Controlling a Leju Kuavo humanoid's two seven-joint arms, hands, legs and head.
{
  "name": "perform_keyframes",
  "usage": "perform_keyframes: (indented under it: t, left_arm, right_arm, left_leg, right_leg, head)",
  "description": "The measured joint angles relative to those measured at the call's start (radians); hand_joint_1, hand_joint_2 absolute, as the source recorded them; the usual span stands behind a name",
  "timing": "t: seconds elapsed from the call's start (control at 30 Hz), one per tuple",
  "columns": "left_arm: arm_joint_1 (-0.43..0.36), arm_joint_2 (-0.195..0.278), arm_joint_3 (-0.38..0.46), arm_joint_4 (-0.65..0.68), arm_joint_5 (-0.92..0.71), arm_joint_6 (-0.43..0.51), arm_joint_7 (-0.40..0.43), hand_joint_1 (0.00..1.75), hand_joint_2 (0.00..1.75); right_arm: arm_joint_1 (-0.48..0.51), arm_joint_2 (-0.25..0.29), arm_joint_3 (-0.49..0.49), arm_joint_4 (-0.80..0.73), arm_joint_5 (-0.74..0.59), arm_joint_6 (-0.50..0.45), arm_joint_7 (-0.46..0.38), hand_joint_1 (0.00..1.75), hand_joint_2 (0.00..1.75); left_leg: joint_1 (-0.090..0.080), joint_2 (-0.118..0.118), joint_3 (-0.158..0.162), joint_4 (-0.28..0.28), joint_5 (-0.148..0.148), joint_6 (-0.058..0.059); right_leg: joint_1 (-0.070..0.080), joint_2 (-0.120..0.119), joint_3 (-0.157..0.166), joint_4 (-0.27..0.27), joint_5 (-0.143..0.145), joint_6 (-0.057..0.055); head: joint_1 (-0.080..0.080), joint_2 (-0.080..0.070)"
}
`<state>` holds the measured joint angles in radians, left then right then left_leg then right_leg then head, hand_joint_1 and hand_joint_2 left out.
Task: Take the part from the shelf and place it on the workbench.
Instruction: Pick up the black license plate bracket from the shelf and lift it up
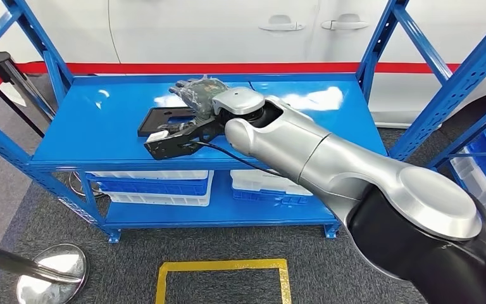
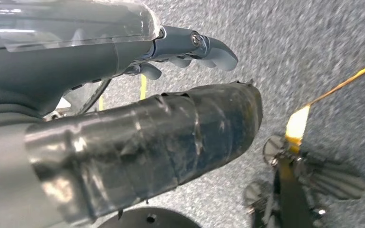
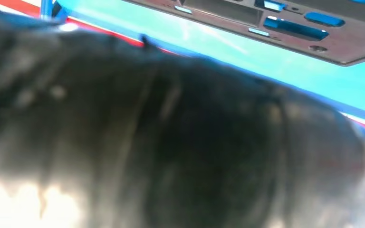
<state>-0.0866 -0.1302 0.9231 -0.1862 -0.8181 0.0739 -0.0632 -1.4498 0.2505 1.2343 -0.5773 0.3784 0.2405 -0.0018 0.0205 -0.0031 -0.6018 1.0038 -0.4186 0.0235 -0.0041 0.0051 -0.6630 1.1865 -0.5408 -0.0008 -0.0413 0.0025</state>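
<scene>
The part (image 1: 162, 118) is a flat black plate with slots, lying on the top level of the blue shelf (image 1: 95, 126). My right arm reaches forward over that level, and my right hand (image 1: 196, 96) sits over the plate's right end, hiding it. In the right wrist view the plate (image 3: 285, 33) shows its slotted face, with a strip of blue shelf between it and my blurred dark thumb (image 3: 171, 142). Nothing is visibly gripped. My left hand (image 2: 123, 95) hangs over the grey carpet, its fingers (image 2: 204, 45) spread and holding nothing.
White and blue bins (image 1: 158, 183) fill the lower shelf level. A white car (image 1: 228, 25) stands behind the shelf. A second blue rack (image 1: 481, 152) is at the right. A stanchion base (image 1: 54, 272) and a yellow tape square (image 1: 221, 278) lie on the floor.
</scene>
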Motion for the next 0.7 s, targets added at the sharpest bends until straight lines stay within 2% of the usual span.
perform_keyframes:
  t: [0.03, 0.07, 0.1, 0.13, 0.2, 0.23, 0.27, 0.3, 0.4, 0.47, 0.53, 0.57, 0.6, 0.63, 0.7]
  left_arm:
    - [-0.001, 0.0, 0.0, 0.0, -0.001, 0.0, -0.001, 0.0, 0.0]
    - [-0.001, 0.001, 0.001, 0.0, -0.003, 0.0, 0.0, 0.0, 0.0]
    - [-0.001, 0.001, 0.002, 0.0, -0.004, 0.0, 0.0, 0.0, 0.0]
    - [-0.001, 0.001, 0.003, 0.0, -0.005, 0.0, 0.001, 0.0, 0.0]
    - [-0.001, 0.001, 0.005, 0.0, -0.007, 0.001, 0.002, 0.0, 0.0]
    - [-0.001, 0.0, 0.005, 0.0, -0.008, 0.001, 0.003, 0.0, 0.0]
    - [-0.002, -0.002, 0.006, 0.0, -0.009, 0.001, 0.004, 0.0, 0.0]
    - [-0.004, -0.002, 0.006, 0.0, -0.009, 0.001, 0.005, 0.0, 0.0]
    - [-0.006, -0.002, 0.007, 0.0, -0.009, 0.001, 0.008, 0.0, 0.0]
    - [-0.006, -0.003, 0.007, 0.0, -0.009, 0.001, 0.009, 0.0, 0.0]
    - [-0.005, -0.004, 0.008, 0.0, -0.009, 0.002, 0.01, 0.0, 0.0]
    - [-0.005, -0.004, 0.008, 0.0, -0.009, 0.002, 0.01, 0.0, 0.0]
    - [-0.004, -0.003, 0.008, 0.0, -0.01, 0.002, 0.012, 0.0, 0.0]
    - [-0.003, -0.003, 0.008, 0.0, -0.011, 0.002, 0.014, 0.0, 0.0]
    - [-0.001, -0.003, 0.009, 0.0, -0.017, 0.002, 0.019, 0.0, 0.0]
  right_arm:
    - [0.01, 0.0, 0.002, 0.0, 0.009, 0.0, -0.002, 0.0, 0.0]
    - [0.024, 0.0, 0.004, 0.0, 0.018, 0.0, -0.005, 0.0, 0.0]
    - [0.039, 0.002, 0.008, 0.0, 0.025, 0.0, -0.008, 0.0, 0.0]
    - [0.053, 0.004, 0.012, 0.0, 0.031, -0.001, -0.01, 0.0, 0.0]
    - [0.074, 0.014, 0.021, -0.001, 0.04, -0.002, -0.015, 0.0, 0.0]
    - [0.083, 0.021, 0.025, -0.002, 0.044, -0.002, -0.018, 0.0, 0.0]
    - [0.091, 0.028, 0.03, -0.003, 0.048, -0.003, -0.02, 0.0, 0.0]
    - [0.1, 0.034, 0.034, -0.005, 0.05, -0.003, -0.023, 0.0, 0.0]
    - [0.12, 0.05, 0.046, -0.011, 0.056, -0.002, -0.03, 0.0, 0.0]
    - [0.124, 0.059, 0.053, -0.014, 0.058, 0.001, -0.031, 0.0, 0.0]
    - [0.132, 0.066, 0.058, -0.015, 0.058, 0.004, -0.032, 0.0, 0.0]
    - [0.138, 0.067, 0.061, -0.016, 0.058, 0.004, -0.032, 0.0, 0.0]
    - [0.143, 0.068, 0.063, -0.016, 0.058, 0.005, -0.032, 0.0, 0.0]
    - [0.147, 0.068, 0.065, -0.016, 0.058, 0.005, -0.033, 0.0, 0.0]
    - [0.15, 0.068, 0.067, -0.018, 0.059, 0.005, -0.034, 0.0, 0.0]
  left_leg:
    - [-0.001, 0.0, 0.0, 0.0, -0.001, 0.003]
    - [-0.001, -0.001, 0.002, 0.001, -0.003, 0.004]
    - [-0.002, -0.002, 0.003, 0.002, -0.005, 0.004]
    - [-0.002, -0.003, 0.006, 0.004, -0.008, 0.003]
    - [-0.004, -0.004, 0.014, 0.008, -0.017, -0.001]
    - [-0.007, -0.004, 0.015, 0.011, -0.021, -0.004]
    - [-0.008, -0.004, 0.016, 0.013, -0.024, -0.008]
    - [-0.009, -0.004, 0.015, 0.013, -0.026, -0.013]
    - [-0.007, -0.003, 0.017, 0.014, -0.034, -0.029]
    - [-0.005, -0.002, -0.01, 0.077, -0.071, -0.04]
    - [-0.002, -0.002, -0.076, 0.205, -0.125, -0.05]
    - [-0.001, -0.002, -0.108, 0.258, -0.137, -0.053]
    - [0.0, -0.002, -0.126, 0.283, -0.133, -0.055]
    - [0.0, -0.001, -0.125, 0.267, -0.108, -0.056]
    - [0.001, 0.0, -0.071, 0.139, -0.032, -0.053]
  right_leg:
    - [-0.001, 0.0, -0.037, 0.067, -0.024, 0.001]
    - [-0.001, 0.0, -0.065, 0.114, -0.034, 0.001]
    - [-0.001, 0.0, -0.078, 0.127, -0.024, 0.0]
    - [0.0, 0.0, -0.072, 0.101, 0.005, -0.003]
    - [0.003, 0.0, -0.017, -0.026, 0.079, -0.014]
    - [0.005, 0.0, 0.011, -0.086, 0.1, -0.019]
    - [0.007, 0.0, 0.03, -0.125, 0.11, -0.023]
    - [0.01, 0.0, 0.039, -0.141, 0.108, -0.026]
    - [0.005, 0.001, 0.049, -0.155, 0.109, -0.036]
    - [-0.002, -0.001, 0.059, -0.165, 0.111, -0.043]
    - [-0.002, -0.002, 0.062, -0.165, 0.107, -0.048]
    - [-0.001, -0.003, 0.063, -0.164, 0.105, -0.048]
    - [-0.001, -0.003, 0.064, -0.162, 0.103, -0.049]
    - [-0.001, -0.002, 0.066, -0.161, 0.1, -0.048]
    - [-0.001, 0.0, 0.073, -0.158, 0.093, -0.044]
  head:
    - [0.0, 0.0]
    - [0.0, 0.0]
    - [0.0, 0.0]
    - [0.0, 0.0]
    - [0.0, 0.0]
    - [0.0, 0.0]
    - [0.0, 0.0]
    - [0.0, 0.0]
    - [-0.001, 0.0]
    - [-0.002, 0.0]
    - [-0.002, 0.0]
    - [-0.002, 0.0]
    - [-0.002, 0.0]
    - [-0.002, 0.0]
    - [-0.002, 0.0]
